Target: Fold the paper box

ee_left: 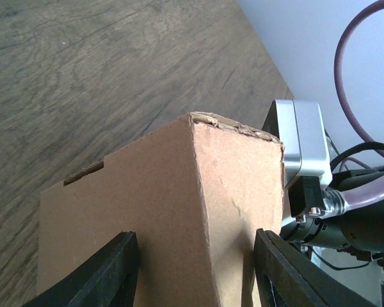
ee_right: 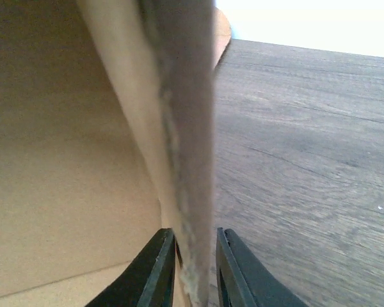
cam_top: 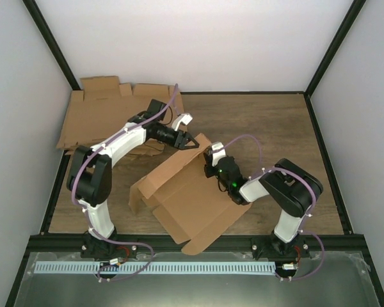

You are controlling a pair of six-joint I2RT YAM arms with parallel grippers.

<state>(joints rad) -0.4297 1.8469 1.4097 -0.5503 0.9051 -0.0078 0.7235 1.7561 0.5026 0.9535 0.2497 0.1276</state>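
Right wrist view: my right gripper (ee_right: pixel 191 236) pinches one raised wall of the paper box (cam_top: pixel 192 198), which lies half-formed in the middle of the table (cam_top: pixel 269 128). My left gripper (ee_left: pixel 197 235) straddles a folded corner, half spread; whether it really grips, I cannot tell. I judge we are raising walls; next, this corner must stay square.

The paper box (cam_top: pixel 192 204) lies mid-table (cam_top: pixel 269 121), cardboard blanks (cam_top: pixel 89 118) behind-left.

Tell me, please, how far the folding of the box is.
Done: the box has a raised wall and one folded corner. In hand: the left gripper straddles that corner; the right gripper pinches a wall edge. Left: the near flap lies flat, so the box is not closed.
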